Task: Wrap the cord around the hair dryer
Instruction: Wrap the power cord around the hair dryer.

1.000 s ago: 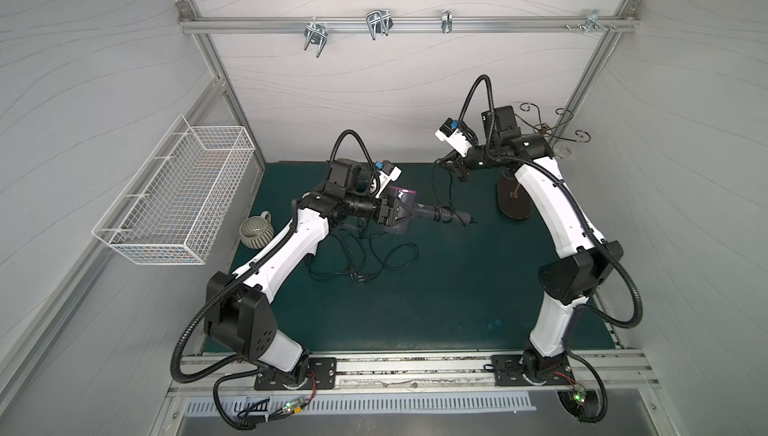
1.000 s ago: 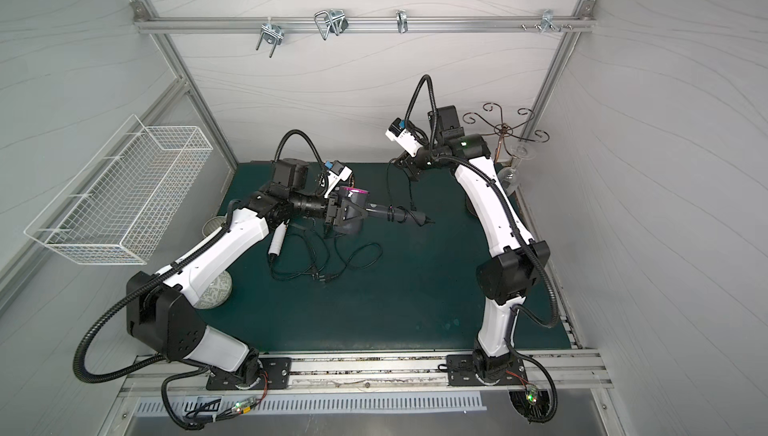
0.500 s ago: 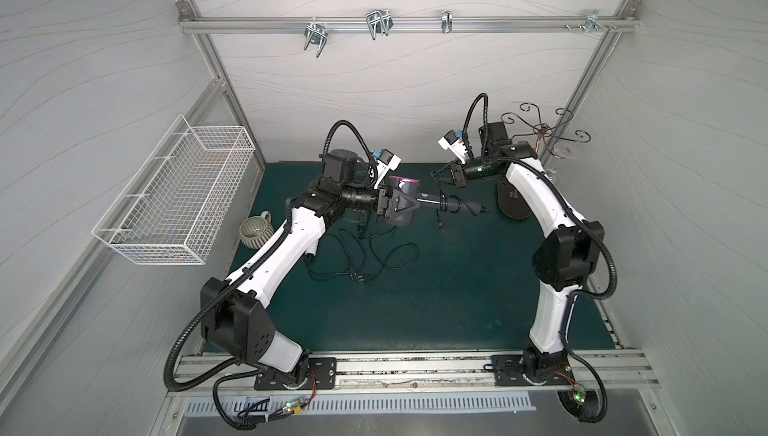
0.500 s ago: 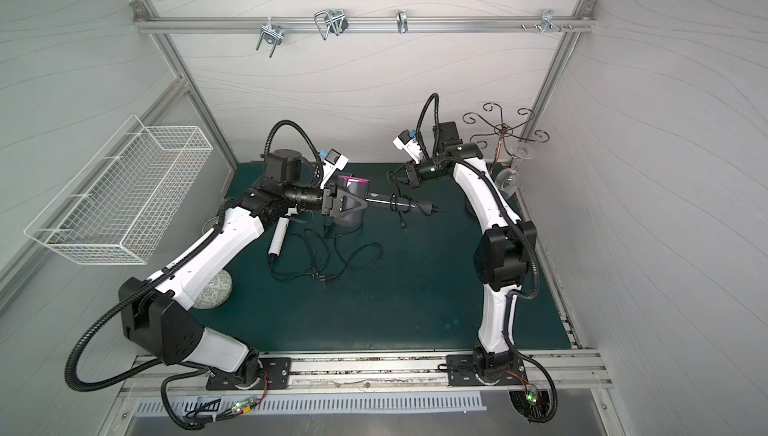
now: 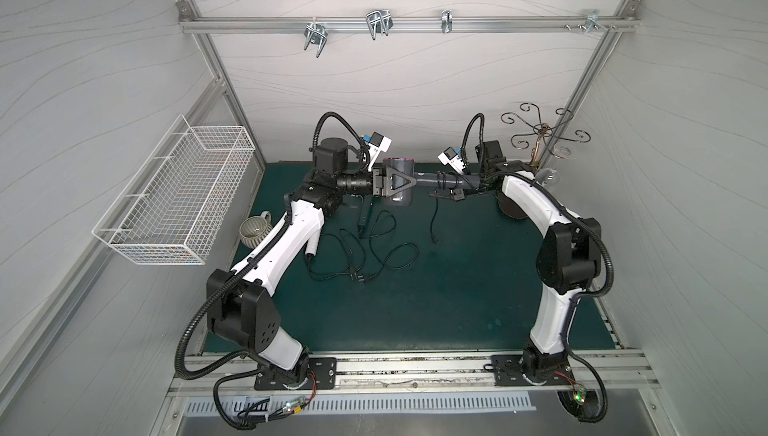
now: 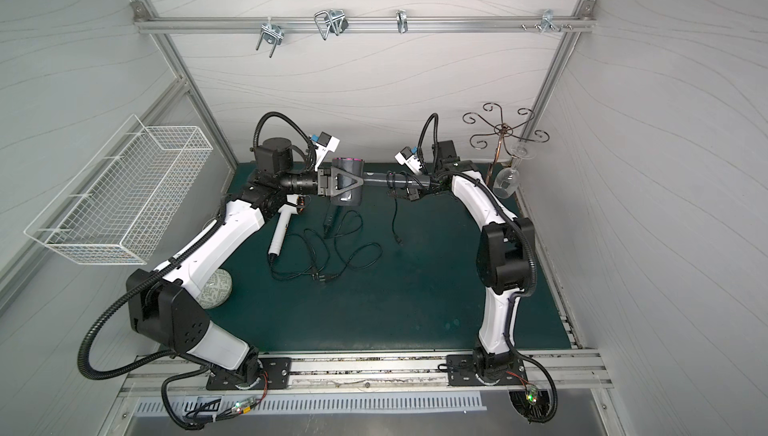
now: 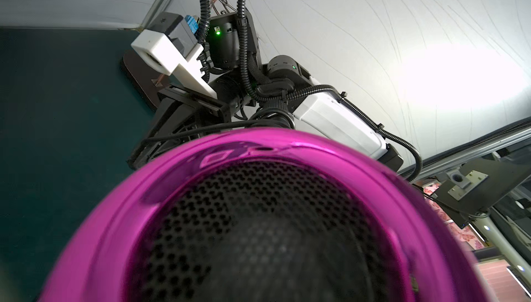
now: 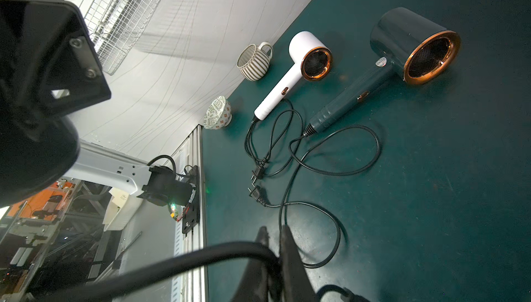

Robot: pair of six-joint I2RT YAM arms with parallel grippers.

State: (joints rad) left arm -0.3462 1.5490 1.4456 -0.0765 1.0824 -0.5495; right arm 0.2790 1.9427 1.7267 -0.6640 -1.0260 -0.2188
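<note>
Hair dryer [image 5: 397, 200] hanging near the back edge of the mat [image 5: 457, 288].
I'm clamping its barrel in the left gripper [image 5: 406, 182] and pinching the cord [image 5: 433, 222] in the right gripper [image 5: 440, 194]; open room lying in front, wall [image 5: 415, 101] close behind.

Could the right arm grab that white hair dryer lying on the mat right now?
Probably not. Its jaws look pinched on the cord of the grey hair dryer the left gripper holds, and the white hair dryer lies across the mat, partly under the left arm.
</note>
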